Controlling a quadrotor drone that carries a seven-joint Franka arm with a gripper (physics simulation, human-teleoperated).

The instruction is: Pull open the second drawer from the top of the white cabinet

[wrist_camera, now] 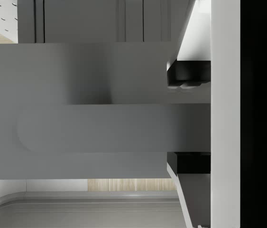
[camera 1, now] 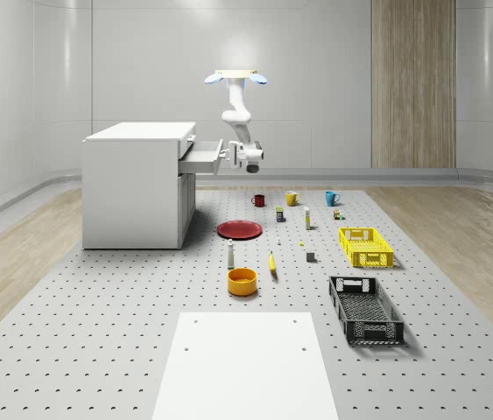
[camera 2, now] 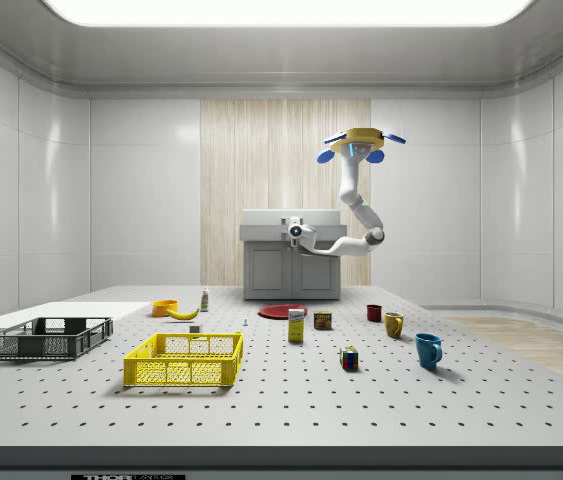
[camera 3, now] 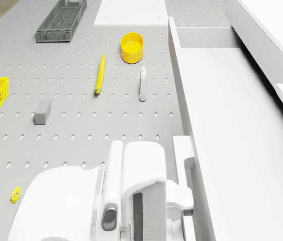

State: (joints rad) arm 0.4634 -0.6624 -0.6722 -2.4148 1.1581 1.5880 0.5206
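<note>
The white cabinet (camera 1: 137, 184) stands at the whole-scene view's left. Its second drawer from the top (camera 1: 200, 157) juts out toward the drone, and its open tray (camera 3: 231, 125) lies beside the arm in the drone view. The drone (camera 1: 237, 79) hovers in the air in front of the cabinet, above the drawer's front edge, with the arm bent down to it. My gripper (wrist_camera: 188, 118) is open around the drawer handle (wrist_camera: 100, 128), with black pads (wrist_camera: 188, 76) on either side of the grey bar. The gripper (camera 1: 228, 156) sits at the drawer front, and the side view has the gripper (camera 2: 294, 232) before the cabinet (camera 2: 291, 260).
On the pegboard floor in front of the cabinet lie a red plate (camera 1: 240, 229), a white bottle (camera 1: 230, 254), a banana (camera 1: 272, 262) and a yellow bowl (camera 1: 242, 281). Three mugs (camera 1: 292, 199) stand further back. A yellow crate (camera 1: 366, 246) and a black crate (camera 1: 365, 308) sit to the right, with a white mat (camera 1: 246, 363) nearest the camera.
</note>
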